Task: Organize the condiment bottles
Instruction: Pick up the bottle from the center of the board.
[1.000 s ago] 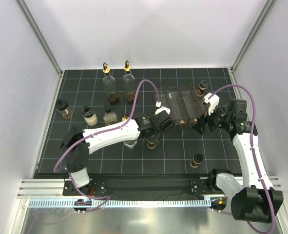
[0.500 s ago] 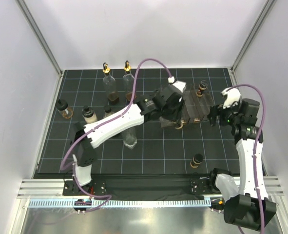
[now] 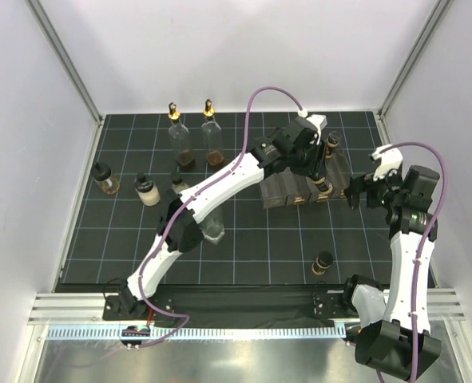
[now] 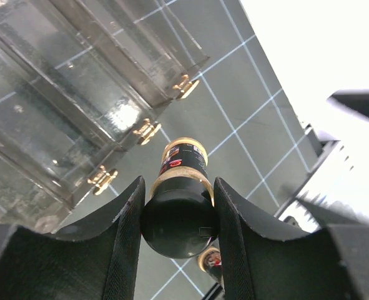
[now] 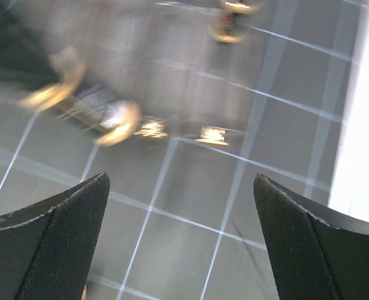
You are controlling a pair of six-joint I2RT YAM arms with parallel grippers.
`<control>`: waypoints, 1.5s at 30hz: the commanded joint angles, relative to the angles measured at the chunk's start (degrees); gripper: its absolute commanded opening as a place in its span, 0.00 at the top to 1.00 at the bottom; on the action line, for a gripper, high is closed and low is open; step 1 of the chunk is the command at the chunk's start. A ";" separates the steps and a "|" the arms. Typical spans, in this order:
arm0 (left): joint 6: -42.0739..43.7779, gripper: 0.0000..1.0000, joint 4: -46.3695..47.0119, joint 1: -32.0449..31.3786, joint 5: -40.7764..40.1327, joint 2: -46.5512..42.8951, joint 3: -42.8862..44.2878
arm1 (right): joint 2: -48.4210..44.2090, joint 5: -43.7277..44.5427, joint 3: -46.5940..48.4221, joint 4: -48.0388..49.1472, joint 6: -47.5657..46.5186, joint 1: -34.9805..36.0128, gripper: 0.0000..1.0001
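Observation:
My left gripper [image 3: 319,177] is shut on the black cap of a small dark bottle [image 3: 323,188] and holds it over the front of the clear divided rack [image 3: 283,191], right of its middle. In the left wrist view the cap [image 4: 179,215] sits between both pads, with the rack [image 4: 78,94] above and to the left. My right gripper [image 3: 355,193] is open and empty to the right of the rack; its view [image 5: 181,237] shows bare mat and the blurred rack edge. Two tall bottles with gold pourers [image 3: 178,137] [image 3: 212,136] stand at the back.
Small bottles stand at the left [image 3: 104,179] [image 3: 146,190] [image 3: 178,187]. A clear bottle [image 3: 214,229] stands beside the left arm. One small dark bottle [image 3: 323,262] is at the front right, another [image 3: 331,144] in the back of the rack's right slot. Walls close in on both sides.
My left gripper has carried the small dark bottle from the front middle of the mat back and right to over the rack's front. My right gripper has drawn back to the right.

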 commanded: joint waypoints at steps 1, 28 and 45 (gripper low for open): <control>-1.92 1.00 3.37 0.84 3.61 -2.62 1.32 | -1.25 -19.66 3.16 -8.96 -17.98 -0.08 0.04; -4.73 1.00 1.88 1.19 8.19 -11.51 -10.29 | 10.79 -8.88 1.50 7.52 -24.44 22.76 0.16; -4.29 0.72 1.61 1.19 2.91 -15.10 -11.87 | 10.54 -7.21 -0.69 6.81 -25.06 27.34 0.90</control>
